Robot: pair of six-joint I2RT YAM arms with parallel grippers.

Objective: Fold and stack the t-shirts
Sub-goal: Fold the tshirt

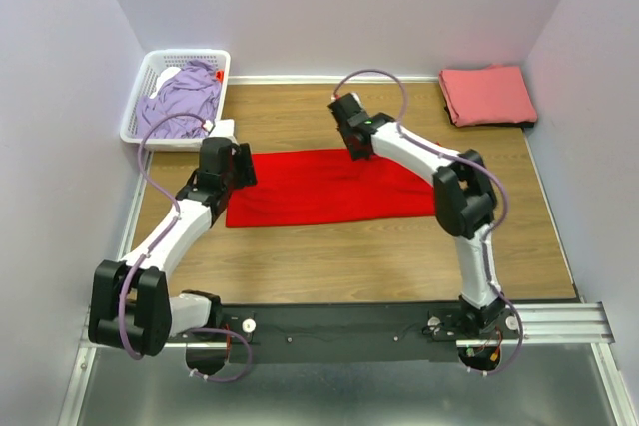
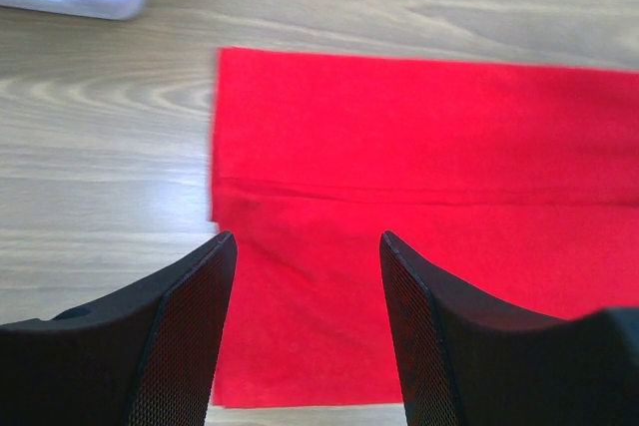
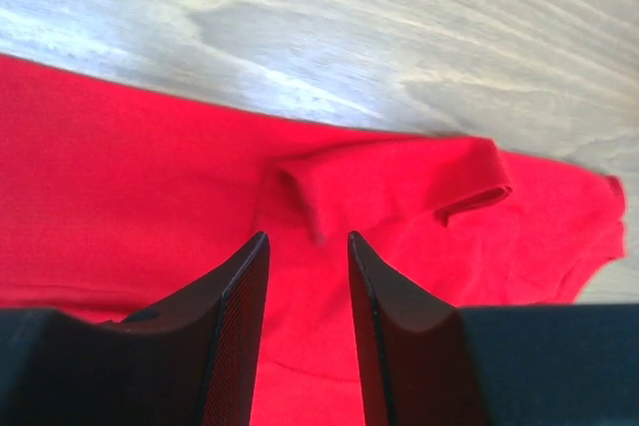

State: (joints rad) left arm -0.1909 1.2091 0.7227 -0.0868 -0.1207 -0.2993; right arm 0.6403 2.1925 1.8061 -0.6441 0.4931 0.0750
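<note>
Top view: red t-shirt (image 1: pixel 329 192) lies mid-table as a folded band, long axis left to right. Left gripper (image 1: pixel 238 165) sits over its left end, right gripper (image 1: pixel 355 139) at its far edge. Salmon-pink shirt (image 1: pixel 487 95) lies folded in the far right corner. Lavender shirt (image 1: pixel 185 97) is in the basket (image 1: pixel 152 59).

Left wrist: fingers (image 2: pixel 190 326) spread wide, empty. The band's short edge lies by the left finger.

Right wrist: fingers (image 3: pixel 240 326) parted narrowly, nothing pinched, with the tucked sleeve (image 3: pixel 399 182) just beyond. Likely next is an end-over-end fold, and the left arm is nearer the free end.
</note>
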